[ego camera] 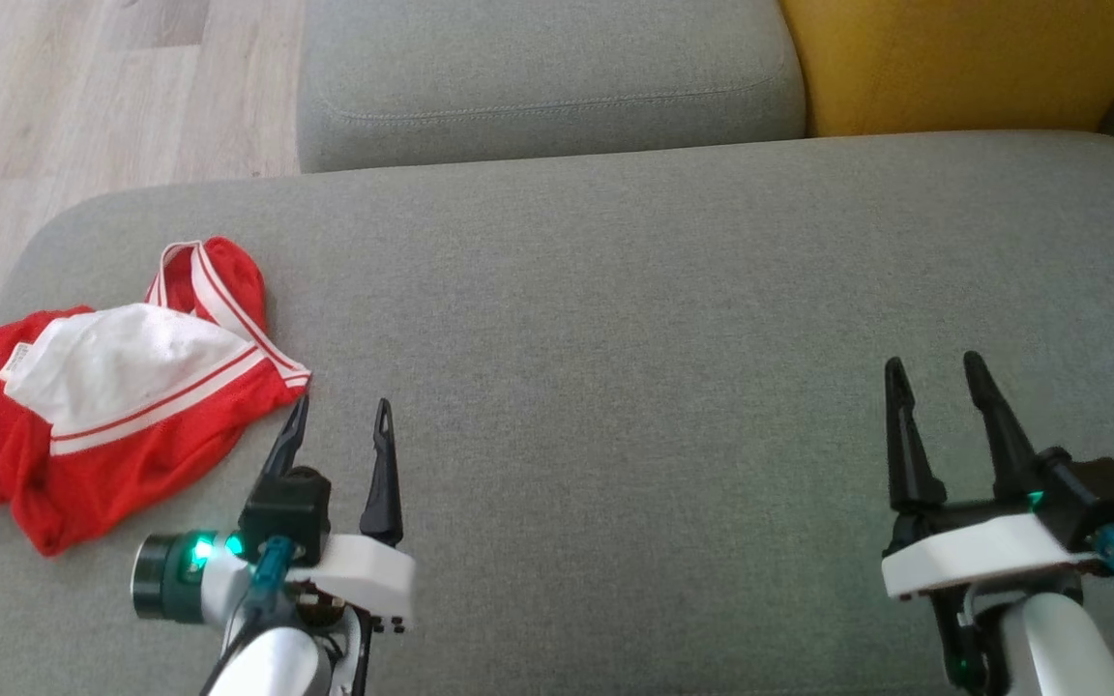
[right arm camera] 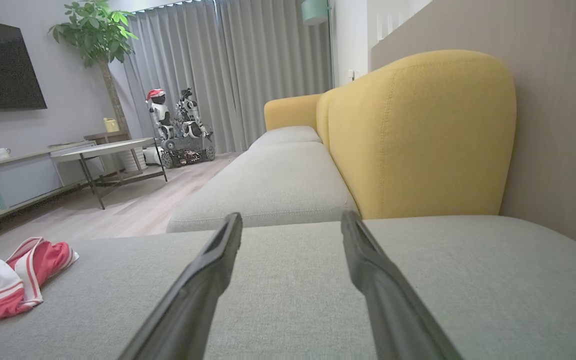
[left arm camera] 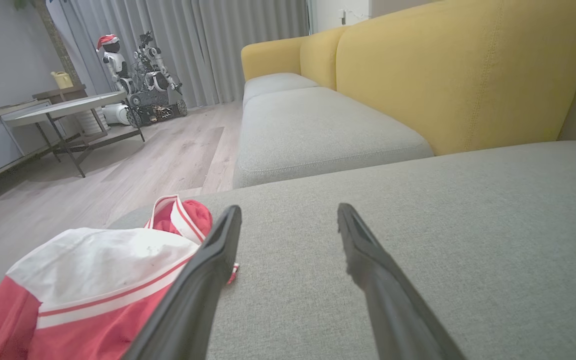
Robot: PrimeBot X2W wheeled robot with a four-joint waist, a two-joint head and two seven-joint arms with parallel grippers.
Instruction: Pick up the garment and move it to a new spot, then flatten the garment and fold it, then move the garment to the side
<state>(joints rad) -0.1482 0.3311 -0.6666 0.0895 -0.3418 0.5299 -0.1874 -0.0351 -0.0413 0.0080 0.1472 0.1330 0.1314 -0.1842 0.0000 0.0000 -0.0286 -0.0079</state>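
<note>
Red/white garment point(ego camera: 102, 387) lies crumpled on grey sofa seat point(ego camera: 663, 319), just left of & slightly ahead of left jaws, long axis roughly sideways; both jaws wide open, holding nothing; right jaws well apart from it, so left's nearer imo

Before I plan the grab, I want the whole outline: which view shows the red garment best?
The head view: the garment lies crumpled at the left end of the cushion, nearly all in frame from above. The left wrist view shows it partly behind a finger; the right wrist view catches one end at lower left.
</note>
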